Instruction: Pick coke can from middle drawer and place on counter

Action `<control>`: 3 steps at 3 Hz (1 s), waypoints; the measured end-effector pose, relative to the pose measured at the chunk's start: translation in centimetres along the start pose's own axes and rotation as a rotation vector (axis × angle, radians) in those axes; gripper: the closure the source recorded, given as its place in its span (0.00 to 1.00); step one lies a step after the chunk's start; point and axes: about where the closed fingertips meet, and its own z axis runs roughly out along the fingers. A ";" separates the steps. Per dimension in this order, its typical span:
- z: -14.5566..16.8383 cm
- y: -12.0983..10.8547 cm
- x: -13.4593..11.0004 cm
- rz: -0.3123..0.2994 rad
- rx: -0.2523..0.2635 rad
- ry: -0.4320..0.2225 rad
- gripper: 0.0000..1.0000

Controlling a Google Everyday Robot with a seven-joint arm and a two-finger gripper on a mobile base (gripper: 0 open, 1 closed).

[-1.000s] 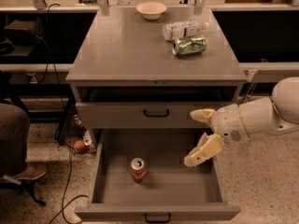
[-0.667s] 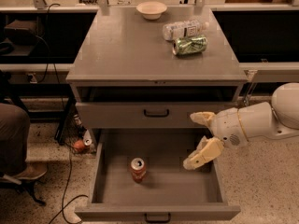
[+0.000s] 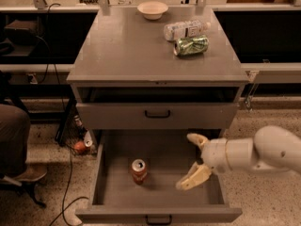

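Note:
The coke can (image 3: 138, 170), red with a silver top, stands upright on the floor of the pulled-out middle drawer (image 3: 117, 197), left of its centre. My gripper (image 3: 193, 161) hangs over the right half of that drawer, open and empty, its two cream fingers (image 3: 194, 177) spread wide, about two can widths to the right of the can. The white arm reaches in from the right edge. The counter (image 3: 127, 51) is the grey top of the cabinet above.
On the counter stand a cream bowl (image 3: 152, 9) at the back, a clear plastic bottle (image 3: 186, 29) lying down, and a green can (image 3: 191, 45) on its side. A shut drawer with a black loop handle (image 3: 157, 113) sits above. Cables and a person's leg are at the left.
My gripper has moved a little lower and to the left over the drawer, toward the can. The can has not moved.

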 end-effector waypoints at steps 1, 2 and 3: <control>4.2 -0.8 4.2 0.018 0.027 -0.027 0.00; 4.4 -0.9 4.4 0.018 0.033 -0.036 0.00; 6.0 -2.6 6.0 -0.015 0.049 -0.080 0.00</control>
